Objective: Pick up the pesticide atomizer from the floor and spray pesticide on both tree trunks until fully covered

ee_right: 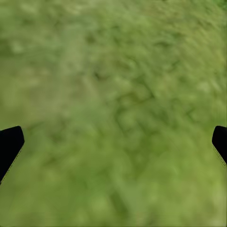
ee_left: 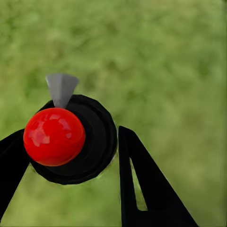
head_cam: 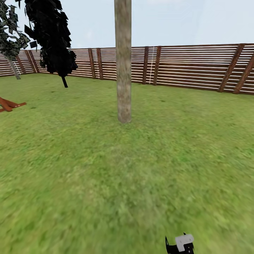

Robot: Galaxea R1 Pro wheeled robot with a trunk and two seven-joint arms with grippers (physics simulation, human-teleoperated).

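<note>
Ahead, the tree trunk (head_cam: 123,67) rises from the grass floor (head_cam: 106,169). The left gripper (ee_left: 71,142) clamps the pesticide atomizer (ee_left: 71,142); the right gripper (ee_right: 113,146) spreads its jaws wide.

The tree trunk (head_cam: 123,63) at twelve o'clock is mottled grey, beige and brown. The floor (head_cam: 88,176) is blurred green grass with yellowish patches. The fence (head_cam: 197,67) shows reddish-brown horizontal slats with darker brown posts. At ten o'clock a thin-stemmed tree (head_cam: 53,35) carries black leaves. An orange-brown object (head_cam: 8,104) lies at nine o'clock. The sky (head_cam: 183,21) is pale blue. The pesticide atomizer (ee_left: 71,137) is black with a glossy red ball and grey nozzle. The left end effector (ee_left: 68,177) fingers are black.
</note>
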